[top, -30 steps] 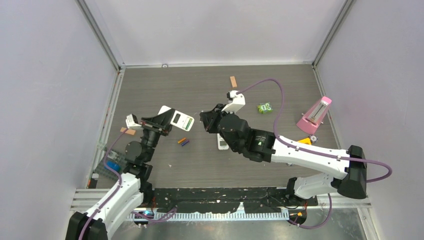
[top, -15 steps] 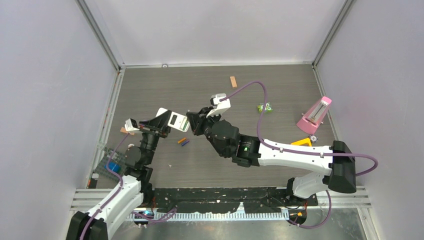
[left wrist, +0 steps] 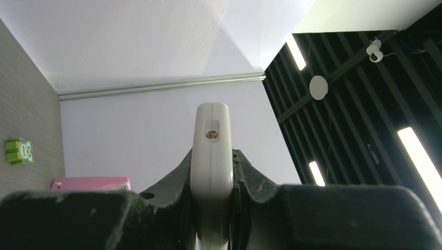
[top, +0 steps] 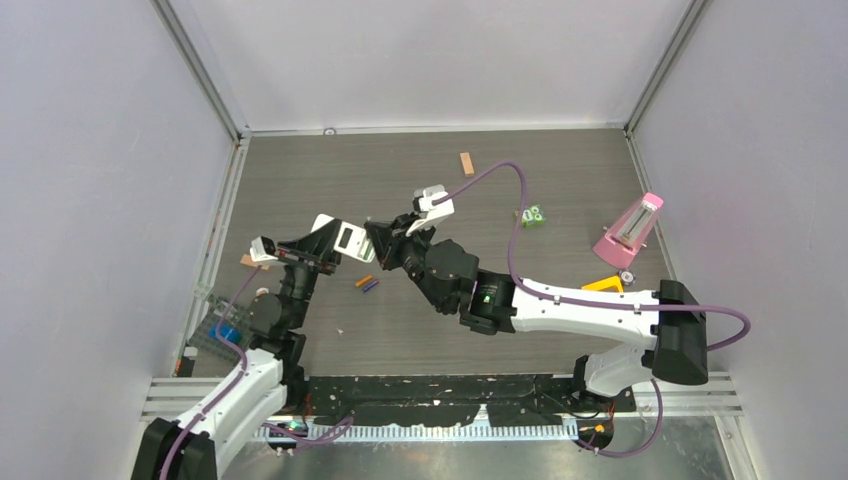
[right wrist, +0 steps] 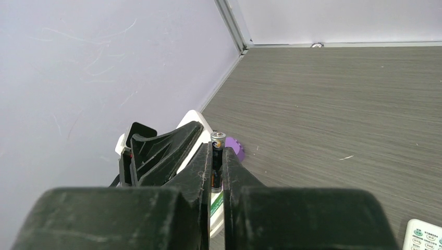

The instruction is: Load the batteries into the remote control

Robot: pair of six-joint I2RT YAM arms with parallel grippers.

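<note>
From above, the left gripper (top: pixel 322 246) clamped the raised remote control (top: pixel 352 239), the right gripper (top: pixel 385 243) close beside it and two batteries (top: pixel 367 284) lying on the table (top: pixel 500 170); the left wrist view showed a narrow edge-on pinch that could twist under pressure; the right wrist view showed a dark cell (right wrist: pixel 217 151) nipped tight, liable to slip if misaligned.

Grey table (top: pixel 330 170) carries two batteries (top: pixel 367 284), wooden block (top: pixel 466 163), green toy (top: pixel 530 215), pink metronome (top: pixel 628 230).

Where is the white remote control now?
Top view, left of centre: the remote control is in the left hand, above the table, the right hand beside it.
</note>
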